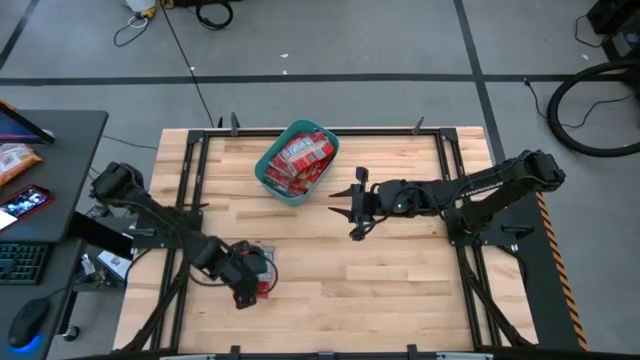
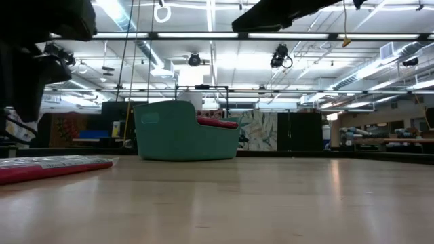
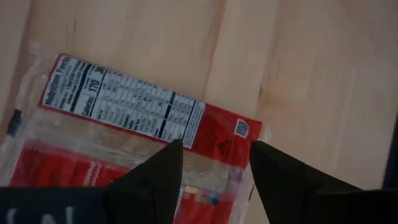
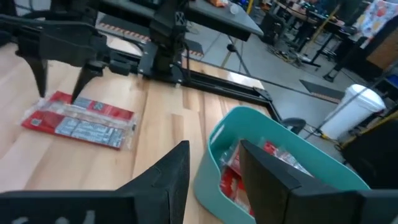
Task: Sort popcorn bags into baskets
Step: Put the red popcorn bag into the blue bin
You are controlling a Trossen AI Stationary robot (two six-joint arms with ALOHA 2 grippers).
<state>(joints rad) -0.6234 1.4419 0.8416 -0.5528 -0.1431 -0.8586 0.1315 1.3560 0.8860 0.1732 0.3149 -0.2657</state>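
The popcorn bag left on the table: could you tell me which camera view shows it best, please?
The left wrist view: the popcorn bag takes up its lower left, nutrition label readable, between the open left tool fingers. The right wrist view shows it whole but distant, the high view mostly hidden under the arm, the low view only edge-on.

high: straight down over whole table (image 1: 400,290) | low: table-top level, faces room, teal tub (image 2: 183,132) mid-distance | left wrist: close above popcorn bag (image 3: 124,124) beyond its fingertips | right wrist: shares tub (image 4: 280,155), bag (image 4: 81,121)

Bright overhead strip lighting, pale glare on the table (image 2: 285,196), blurred near foreground.
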